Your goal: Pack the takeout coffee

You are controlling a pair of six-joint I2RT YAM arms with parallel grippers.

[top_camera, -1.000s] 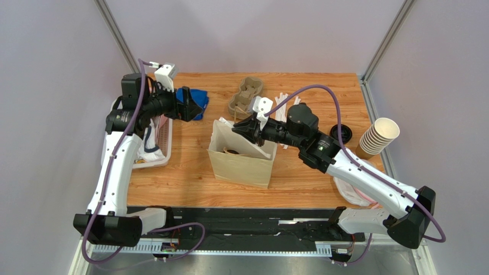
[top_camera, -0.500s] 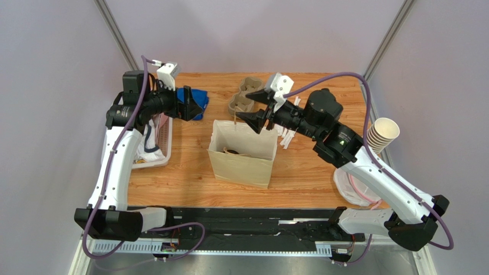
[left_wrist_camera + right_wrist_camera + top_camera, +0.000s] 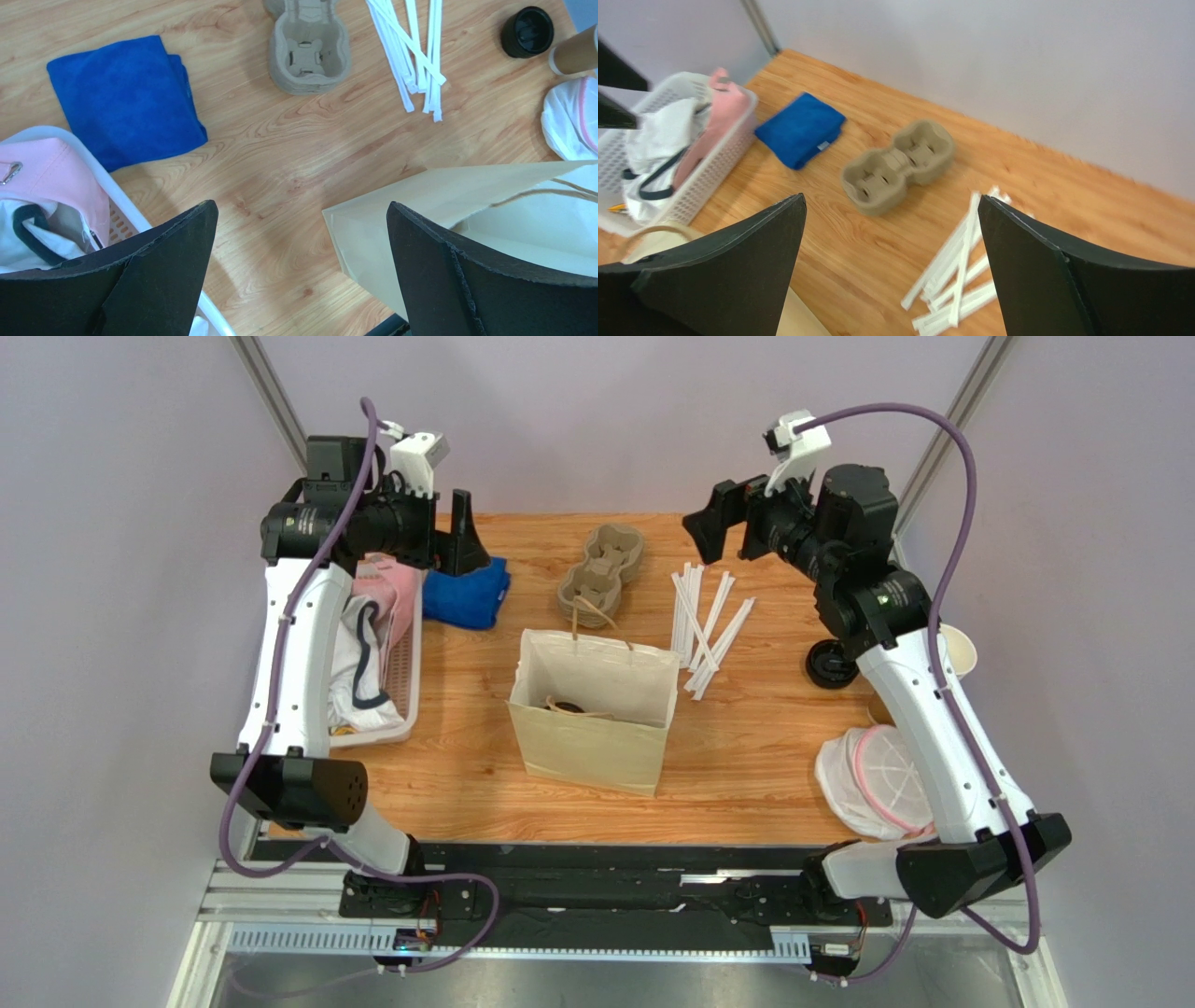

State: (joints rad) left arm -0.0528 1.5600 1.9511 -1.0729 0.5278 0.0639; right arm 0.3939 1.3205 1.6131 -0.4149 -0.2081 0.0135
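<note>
**Both claws up high with nothing in them, coffee down in the bag**

The left claw (image 3: 300,204) is spread wide with nothing between its fingers. The right claw (image 3: 892,198) is the same, released and empty. Both hang well above the desk (image 3: 758,756).

The paper bag (image 3: 589,735) stands open-mouthed below the left claw, just under its right-hand finger. From the right claw it's down and back, only peeking in at the lower left edge of that wrist view. Straight under the right claw are the cup carrier (image 3: 898,168) and the loose straws (image 3: 955,269).

The takeout coffee shows only by its dark lid, inside the open bag in the top view. It's nowhere on the bare desk, but sits low inside the bag, mostly hidden by the walls.

What could go wrong from here:
- The bag is unsupported thin paper. A claw dropping back in could snag a wall or handle and tip it, coffee included.
- If the cup is leaning in there, the lid could leak.
- The loose black lid (image 3: 831,665) and the cup stack (image 3: 575,52) beside it are decoys, and grabbing either would be the wrong pick.
</note>
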